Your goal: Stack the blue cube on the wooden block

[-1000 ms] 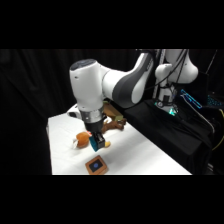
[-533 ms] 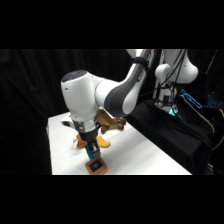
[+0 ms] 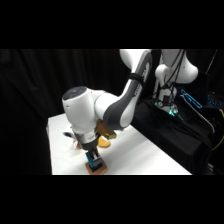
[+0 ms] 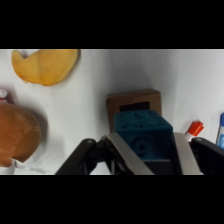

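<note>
I've got the blue cube [image 4: 142, 135] clamped between the jaws of the gripper [image 4: 148, 152], a finger on either side of it. In the wrist view the wooden block [image 4: 134, 100] lies directly beneath, its far edge and dark centre mark peeking out beyond the cube. From the side, the cube sits low over the block at the counter's [image 3: 145, 155] near edge; I can't tell if they're touching. My call: line-up looks close, so lower, then release.
</note>
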Tool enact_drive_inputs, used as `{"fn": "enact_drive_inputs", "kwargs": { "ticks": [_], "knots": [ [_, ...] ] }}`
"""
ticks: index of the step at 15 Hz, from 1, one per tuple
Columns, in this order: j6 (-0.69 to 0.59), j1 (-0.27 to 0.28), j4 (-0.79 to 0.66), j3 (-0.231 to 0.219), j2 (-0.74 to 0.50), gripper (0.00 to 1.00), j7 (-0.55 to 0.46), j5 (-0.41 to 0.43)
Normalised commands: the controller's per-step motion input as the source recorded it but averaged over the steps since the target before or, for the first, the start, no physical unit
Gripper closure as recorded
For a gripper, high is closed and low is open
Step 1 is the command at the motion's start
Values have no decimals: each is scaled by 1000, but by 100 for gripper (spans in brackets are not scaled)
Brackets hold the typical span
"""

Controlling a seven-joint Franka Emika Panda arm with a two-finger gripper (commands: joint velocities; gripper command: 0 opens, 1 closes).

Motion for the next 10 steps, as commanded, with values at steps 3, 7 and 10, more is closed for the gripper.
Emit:
{"fn": "enact_drive_inputs", "kwargs": {
  "ticks": [3,7,10],
  "knots": [
    [121,-46,123,75,121,74,-104,129],
    [105,-29,100,62,77,74,-92,125],
    [92,-20,73,38,38,24,-71,120]
  ]
}}
